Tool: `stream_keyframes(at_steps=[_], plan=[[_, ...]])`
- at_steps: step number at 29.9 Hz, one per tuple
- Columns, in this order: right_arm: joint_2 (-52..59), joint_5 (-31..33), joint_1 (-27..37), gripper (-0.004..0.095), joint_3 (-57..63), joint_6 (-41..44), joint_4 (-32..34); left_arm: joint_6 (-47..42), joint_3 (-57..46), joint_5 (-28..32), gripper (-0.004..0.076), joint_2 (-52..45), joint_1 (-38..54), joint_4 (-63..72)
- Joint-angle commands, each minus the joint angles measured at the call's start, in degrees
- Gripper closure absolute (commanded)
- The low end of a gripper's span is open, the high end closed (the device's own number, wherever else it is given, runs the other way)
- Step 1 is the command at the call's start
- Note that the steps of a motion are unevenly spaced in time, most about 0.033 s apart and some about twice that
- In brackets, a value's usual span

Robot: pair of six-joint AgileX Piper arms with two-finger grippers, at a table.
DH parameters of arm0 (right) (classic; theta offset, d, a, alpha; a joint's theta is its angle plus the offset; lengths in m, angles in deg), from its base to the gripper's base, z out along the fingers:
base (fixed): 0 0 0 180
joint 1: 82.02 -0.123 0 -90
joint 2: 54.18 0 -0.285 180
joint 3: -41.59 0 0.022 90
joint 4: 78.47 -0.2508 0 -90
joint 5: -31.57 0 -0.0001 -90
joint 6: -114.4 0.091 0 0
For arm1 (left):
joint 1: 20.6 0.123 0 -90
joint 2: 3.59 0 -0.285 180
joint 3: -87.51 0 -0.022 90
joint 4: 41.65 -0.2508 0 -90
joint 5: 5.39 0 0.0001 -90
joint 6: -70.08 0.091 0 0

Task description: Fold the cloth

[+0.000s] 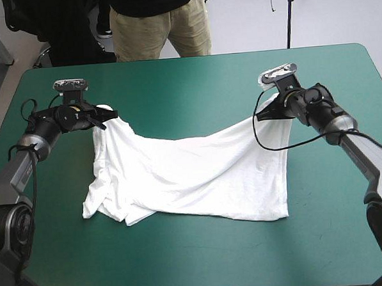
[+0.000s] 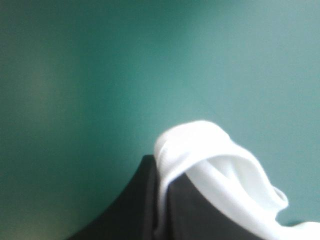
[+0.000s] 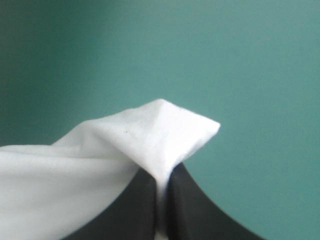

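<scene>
Since the black-finned left pincer (image 1: 105, 120) and right pincer (image 1: 262, 116) each clamp a corner of the white short-sleeved T-shirt (image 1: 193, 175), sagging between them onto the teal-green table cover (image 1: 175, 80), we judge folding barely started.

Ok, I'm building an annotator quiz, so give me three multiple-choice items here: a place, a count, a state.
1. Where does the near hem of the white short-sleeved T-shirt lie? A on the teal-green table cover; B hanging over the table's near edge; C raised in the air.
2. How many robot hands grip it? A none; B one; C two.
3. What state is it in? A folded bundle; B spread, held up at two far corners; C crumpled heap.
Key: 1 A, the hem rests on the cover. 2 C, left hand and right hand are each shut on a corner. 3 B, the far edge sags between them.
</scene>
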Motion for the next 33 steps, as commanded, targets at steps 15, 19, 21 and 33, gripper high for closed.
stream_keyframes(at_steps=[15, 19, 21, 33], plan=[[6.7, 11.9, 3.8, 0.0248, -9.4, -15.0, -16.5, 4.9, 3.7, -19.6, 0.0267, -12.0, -0.1, -1.1], [12.3, 17.9, 3.8, 0.0320, -9.3, -13.7, -16.5, 3.1, 2.2, -26.4, 0.0283, -19.7, -0.1, -4.1], [14.7, 20.8, 3.8, 0.0324, -9.3, -13.4, -17.6, 1.1, 0.4, -29.5, 0.0283, -23.0, -0.1, -4.3], [23.8, 31.6, 3.8, 0.0340, -9.2, -13.7, -22.0, 0.3, -19.5, -40.2, 0.0283, -36.4, -0.1, -4.1]])
